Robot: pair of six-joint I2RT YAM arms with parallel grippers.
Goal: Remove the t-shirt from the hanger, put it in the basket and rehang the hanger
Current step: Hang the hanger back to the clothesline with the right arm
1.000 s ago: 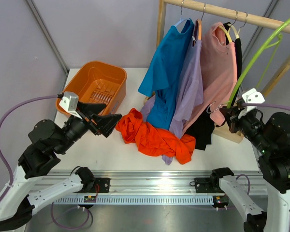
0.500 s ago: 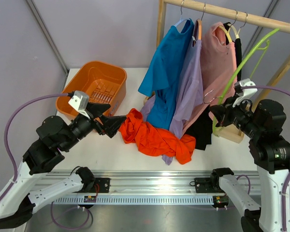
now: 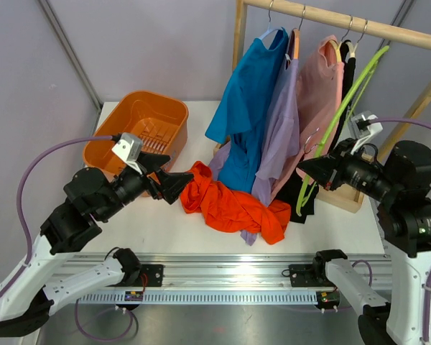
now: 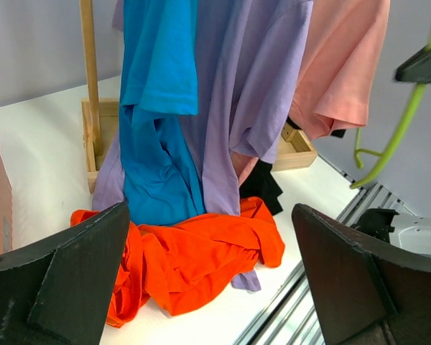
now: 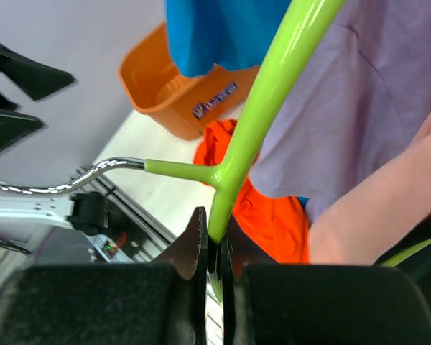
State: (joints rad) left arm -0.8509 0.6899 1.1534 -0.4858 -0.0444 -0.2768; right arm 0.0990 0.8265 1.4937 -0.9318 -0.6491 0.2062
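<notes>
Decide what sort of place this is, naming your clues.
Probably a robot test bench staged as a laundry corner: a white table, a wooden clothes rail hung with shirts, an orange basket.

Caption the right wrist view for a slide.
Right gripper shut on a bare green hanger, purple shirt behind.

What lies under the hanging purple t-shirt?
A crumpled orange t-shirt on the white table. Its folds cover part of the purple t-shirt hem, and the table beneath them is hidden.
</notes>
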